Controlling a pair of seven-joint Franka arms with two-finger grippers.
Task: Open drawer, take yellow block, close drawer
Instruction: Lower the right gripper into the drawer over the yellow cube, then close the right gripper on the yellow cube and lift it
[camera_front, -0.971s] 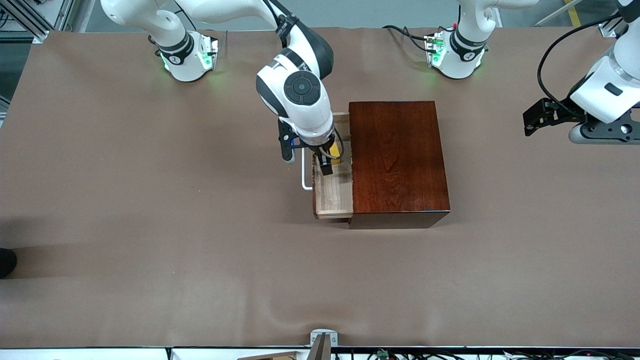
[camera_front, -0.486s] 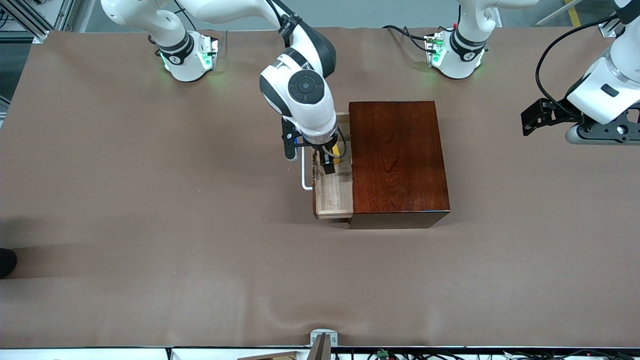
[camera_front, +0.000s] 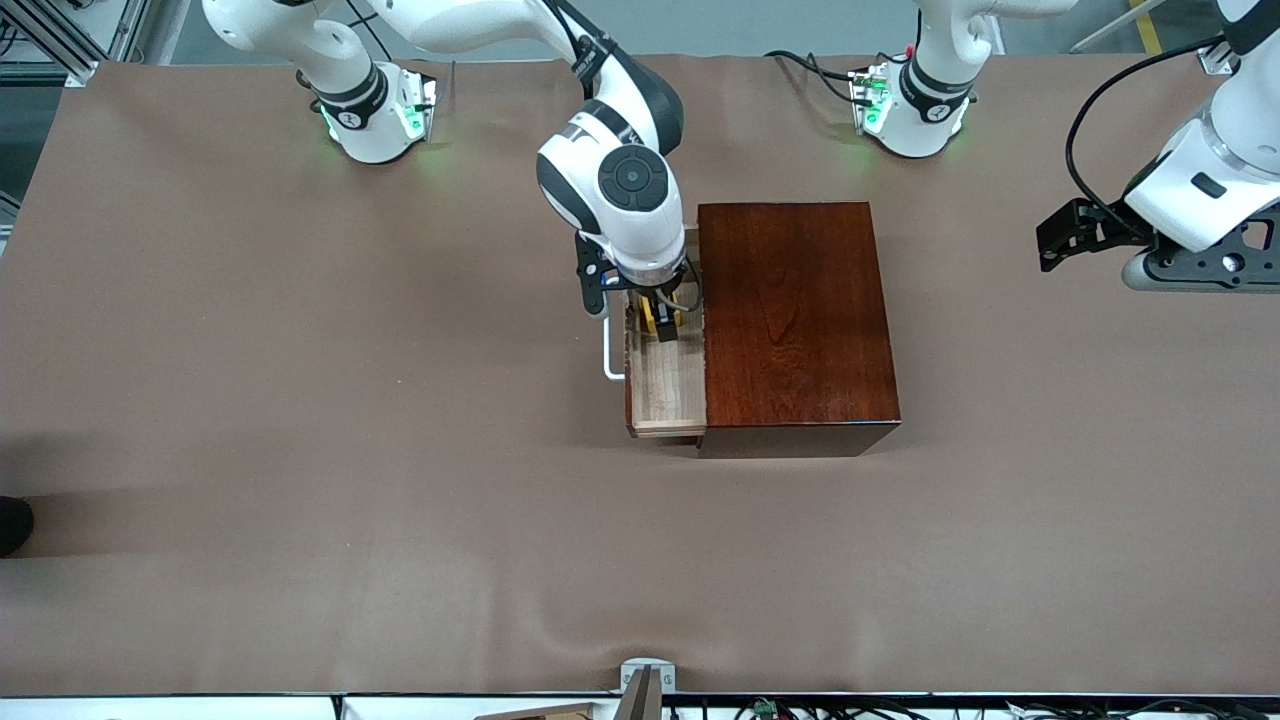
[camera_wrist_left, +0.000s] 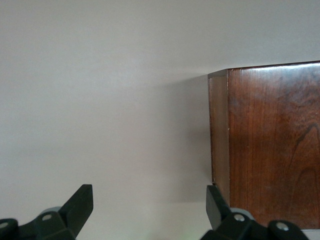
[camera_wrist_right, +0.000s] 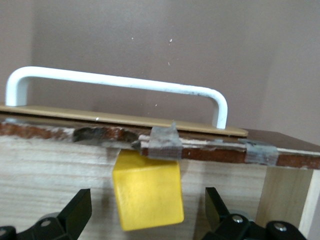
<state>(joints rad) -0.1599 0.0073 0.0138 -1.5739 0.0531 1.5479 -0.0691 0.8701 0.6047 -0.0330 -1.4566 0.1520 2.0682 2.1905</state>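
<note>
The drawer (camera_front: 665, 392) is pulled out of the dark reddish-brown box (camera_front: 795, 320) toward the right arm's end of the table, its white handle (camera_front: 607, 352) outermost. The yellow block (camera_front: 650, 317) lies in the tray. My right gripper (camera_front: 662, 320) is down in the drawer, open, with a finger on each side of the block and a gap at both. The right wrist view shows the block (camera_wrist_right: 147, 189) between the open fingers of that gripper (camera_wrist_right: 147, 201), below the handle (camera_wrist_right: 117, 81). My left gripper (camera_front: 1055, 240) waits open and empty over the table's left-arm end.
The left wrist view shows the open left gripper (camera_wrist_left: 148, 196) over bare table, with one corner of the box (camera_wrist_left: 272, 145) beside it. The brown table cover (camera_front: 350, 450) surrounds the box.
My right gripper has shifted toward the box and settled around the yellow block. My left arm has drifted slightly.
</note>
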